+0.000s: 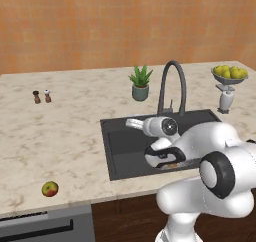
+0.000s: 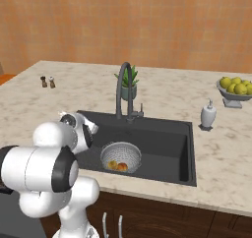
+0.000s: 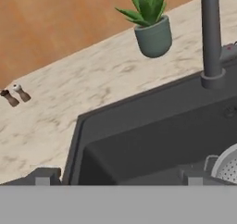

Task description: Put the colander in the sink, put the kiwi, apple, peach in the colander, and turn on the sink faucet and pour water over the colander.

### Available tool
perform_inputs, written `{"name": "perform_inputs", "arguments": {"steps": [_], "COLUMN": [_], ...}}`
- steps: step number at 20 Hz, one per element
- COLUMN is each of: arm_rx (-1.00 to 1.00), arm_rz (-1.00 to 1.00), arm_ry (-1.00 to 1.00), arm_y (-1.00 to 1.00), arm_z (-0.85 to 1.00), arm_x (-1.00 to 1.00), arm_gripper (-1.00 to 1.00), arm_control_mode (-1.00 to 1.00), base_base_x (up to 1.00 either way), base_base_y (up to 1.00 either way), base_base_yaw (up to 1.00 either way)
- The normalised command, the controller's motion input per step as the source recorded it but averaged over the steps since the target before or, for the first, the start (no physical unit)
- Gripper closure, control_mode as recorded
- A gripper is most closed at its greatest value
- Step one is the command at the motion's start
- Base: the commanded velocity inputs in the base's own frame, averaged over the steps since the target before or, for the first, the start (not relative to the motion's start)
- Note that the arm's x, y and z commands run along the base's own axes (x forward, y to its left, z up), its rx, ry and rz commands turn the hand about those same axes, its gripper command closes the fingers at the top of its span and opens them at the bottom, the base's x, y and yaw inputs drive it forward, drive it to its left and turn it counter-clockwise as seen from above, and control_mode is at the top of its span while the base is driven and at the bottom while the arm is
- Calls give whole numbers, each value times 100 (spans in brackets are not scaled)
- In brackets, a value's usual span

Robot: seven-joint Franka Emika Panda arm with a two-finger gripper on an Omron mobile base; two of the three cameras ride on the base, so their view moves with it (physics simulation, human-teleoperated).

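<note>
— Where are your fruits?
— Your colander (image 2: 120, 158) sits in the sink (image 2: 167, 148) with the peach (image 2: 121, 167) inside; the apple (image 1: 50, 188) lies on the counter (image 1: 60, 131).
— And your gripper (image 3: 118, 179)?
— Fingers spread wide, holding nothing, over the basin.

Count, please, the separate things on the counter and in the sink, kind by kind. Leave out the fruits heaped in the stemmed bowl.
Shakers: 2
Potted plant: 1
Soap dispenser: 1
Stemmed bowl: 1
Colander: 1
Fruits seen inside the colander: 2
Apple on the counter: 1
Total: 9
</note>
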Motion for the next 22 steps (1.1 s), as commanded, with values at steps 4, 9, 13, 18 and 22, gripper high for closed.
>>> {"name": "perform_inputs", "arguments": {"steps": [4, 9, 13, 18, 22], "arm_rx": [-2, -7, -9, -12, -10], "arm_rz": [4, 4, 8, 18, 19], "arm_ry": [3, 9, 23, 27, 27], "arm_y": [30, 24, 31, 79, 66], "arm_z": [100, 100, 98, 38, 9], "arm_x": [14, 4, -10, -59, -71], "arm_gripper": [-100, -100, -100, -100, -100], "arm_control_mode": [-100, -100, -100, -100, -100], "base_base_x": [0, 0, 0, 0, 0], "base_base_y": [0, 0, 0, 0, 0], "base_base_yaw": [0, 0, 0, 0, 0]}}
